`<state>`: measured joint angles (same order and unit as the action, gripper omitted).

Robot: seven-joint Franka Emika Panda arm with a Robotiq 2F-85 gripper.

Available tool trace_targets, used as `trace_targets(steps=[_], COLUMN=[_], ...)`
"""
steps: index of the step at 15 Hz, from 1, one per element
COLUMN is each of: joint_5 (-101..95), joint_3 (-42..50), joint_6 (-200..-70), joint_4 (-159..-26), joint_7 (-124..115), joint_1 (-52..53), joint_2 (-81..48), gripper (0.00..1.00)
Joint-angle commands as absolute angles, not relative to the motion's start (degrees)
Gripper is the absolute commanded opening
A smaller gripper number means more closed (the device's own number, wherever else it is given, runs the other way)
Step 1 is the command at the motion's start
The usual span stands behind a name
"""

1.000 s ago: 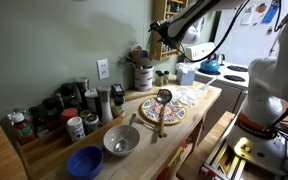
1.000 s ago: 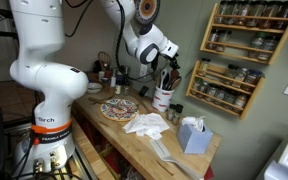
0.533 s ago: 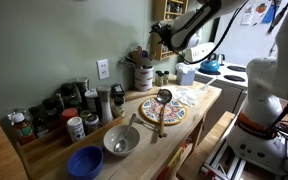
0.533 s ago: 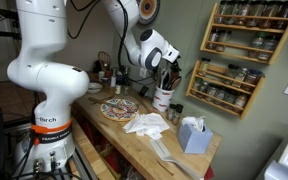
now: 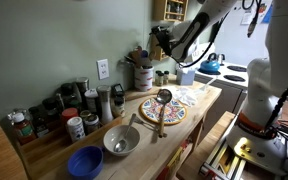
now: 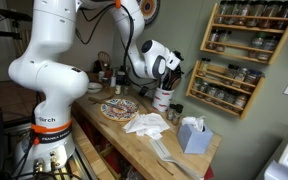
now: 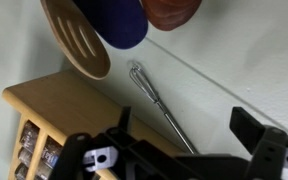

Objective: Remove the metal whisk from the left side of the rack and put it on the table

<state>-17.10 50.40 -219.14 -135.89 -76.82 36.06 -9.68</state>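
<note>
In the wrist view the metal whisk (image 7: 156, 103) is a thin wire shaft lying against the pale wall, beside the end of the brown wooden rack (image 7: 46, 108) with its little jars. My gripper (image 7: 184, 135) is open and empty; the whisk's shaft runs between its two dark fingers without touching them. In both exterior views the gripper (image 5: 164, 42) (image 6: 170, 66) hovers above the utensil crock (image 6: 164, 98), left of the jar rack (image 6: 220, 86). The pale wooden table (image 5: 202, 100) (image 6: 176, 152) lies below.
A wooden slotted spoon (image 7: 76, 35) and a blue utensil (image 7: 122, 20) stick out of the crock (image 5: 142, 76). On the table are a patterned plate (image 5: 164, 110), a ladle, a pale bowl (image 5: 121, 140), a blue bowl (image 5: 85, 161), jars, a tissue box (image 6: 194, 133) and a white cloth (image 6: 144, 123).
The arm has swung, and the gripper has dropped a little lower over the crock, toward the left end of the rack. It stays open and empty.
</note>
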Motion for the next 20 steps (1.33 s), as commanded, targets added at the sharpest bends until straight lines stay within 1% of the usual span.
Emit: trace_targets(steps=[1,2,3,8,9,10,11,13,14,15,16,17,18,19,20], joint_5=[-18.41,-17.12,-12.95,-12.8,-11.5,-13.44,-12.71,-12.11,-7.96,-10.59,-6.38,-5.65,-8.01,-4.35,-3.94], joint_3=[49.05,50.05,38.33,37.97,35.86,42.7,40.76,40.7,29.61,38.59,25.48,23.46,30.27,17.18,15.95], joint_6=[-221.42,-220.02,-219.14,-219.19,-220.37,-221.61,-222.17,-222.94,-222.58,-223.34,-222.89,-223.21,-223.86,-223.85,-224.4], joint_4=[-129.71,-133.05,-132.3,-130.62,-129.81,-128.55,-127.88,-126.9,-126.87,-126.14,-126.16,-125.84,-125.02,-124.85,-124.53], joint_7=[-83.74,-79.83,-73.86,-74.48,-74.16,-79.06,-78.66,-79.39,-72.77,-78.65,-71.38,-70.82,-75.24,-68.77,-68.51], joint_1=[31.33,34.04,23.98,23.3,21.43,26.82,25.02,24.64,15.55,22.75,12.03,10.13,15.56,4.52,3.31], joint_2=[-17.14,-13.49,-11.75,-13.19,-14.13,-17.23,-17.7,-18.82,-16.94,-19.37,-17.37,-17.71,-19.71,-18.38,-18.8], gripper=[1.0,1.0,1.0,1.0,1.0,1.0,1.0,1.0,1.0,1.0,1.0,1.0,1.0,1.0,1.0])
